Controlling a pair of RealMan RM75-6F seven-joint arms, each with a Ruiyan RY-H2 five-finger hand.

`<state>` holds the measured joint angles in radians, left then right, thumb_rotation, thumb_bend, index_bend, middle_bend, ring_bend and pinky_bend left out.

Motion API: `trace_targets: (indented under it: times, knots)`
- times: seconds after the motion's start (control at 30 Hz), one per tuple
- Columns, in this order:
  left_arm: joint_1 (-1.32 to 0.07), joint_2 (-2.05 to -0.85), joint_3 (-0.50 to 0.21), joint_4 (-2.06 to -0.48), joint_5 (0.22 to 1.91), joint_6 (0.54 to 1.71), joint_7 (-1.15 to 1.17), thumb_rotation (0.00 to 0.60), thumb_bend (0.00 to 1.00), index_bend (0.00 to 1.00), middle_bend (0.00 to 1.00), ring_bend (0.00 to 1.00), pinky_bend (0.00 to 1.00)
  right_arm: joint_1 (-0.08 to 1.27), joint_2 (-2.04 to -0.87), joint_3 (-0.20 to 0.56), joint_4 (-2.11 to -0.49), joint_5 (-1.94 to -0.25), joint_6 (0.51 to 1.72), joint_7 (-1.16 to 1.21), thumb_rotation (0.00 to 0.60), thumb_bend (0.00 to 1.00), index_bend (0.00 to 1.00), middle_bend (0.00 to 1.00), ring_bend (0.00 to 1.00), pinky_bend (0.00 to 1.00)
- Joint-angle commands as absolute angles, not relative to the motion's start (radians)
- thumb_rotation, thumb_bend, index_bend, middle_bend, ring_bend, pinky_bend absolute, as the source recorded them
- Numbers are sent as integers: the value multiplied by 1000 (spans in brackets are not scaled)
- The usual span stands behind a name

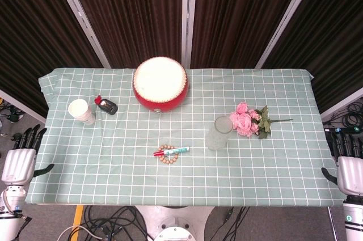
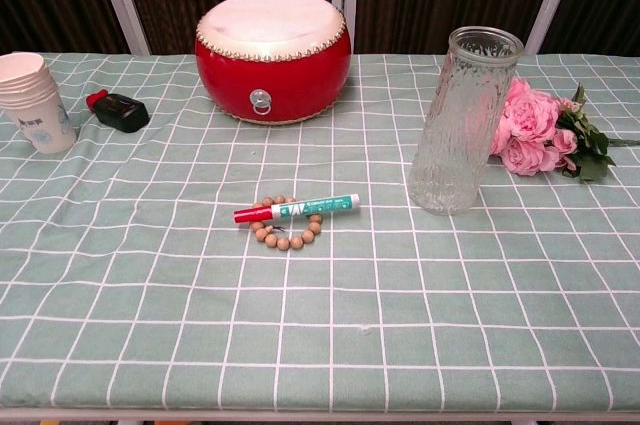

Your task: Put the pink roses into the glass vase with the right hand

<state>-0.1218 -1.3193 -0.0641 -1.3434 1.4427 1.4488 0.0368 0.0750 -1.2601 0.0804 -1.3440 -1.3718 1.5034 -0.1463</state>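
Table (image 1: 85, 184), green check cloth. Red drum (image 1: 160, 83) far centre, off route. Glass vase (image 2: 464, 121) upright, mouth up, just L of pink roses (image 1: 248, 119), nearly touching. Roses lie flat, blooms toward vase, stems pointing R. R hand (image 1: 350, 168) at R table edge, fingers apart, empty; roses up-left of it, near, path clear. L hand (image 1: 20, 159) at L edge, open-fingered, empty, well apart. Cups (image 1: 81, 111), black item (image 1: 106, 105), marker (image 2: 297, 209) on beads (image 2: 285, 223): L side, no obstruction.

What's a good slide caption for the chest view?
Pink roses lie beside the upright empty glass vase, untouched, on a checked tablecloth.
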Motion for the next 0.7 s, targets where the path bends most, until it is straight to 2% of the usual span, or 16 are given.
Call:
trace_targets:
  times: [0.03, 0.7]
  knots:
    - [-121, -1317, -64, -1348, 1445, 1451, 39, 600, 0, 85, 0, 0, 162, 75, -1258, 84, -1349, -1377, 1507, -149, 600, 62, 0, 18, 0, 0]
    - [-117, -1285, -68, -1405, 1453, 1476, 64, 600, 0, 85, 0, 0, 162, 128, -1192, 97, -1432, -1347, 1364, -171, 600, 66, 0, 28, 0, 0]
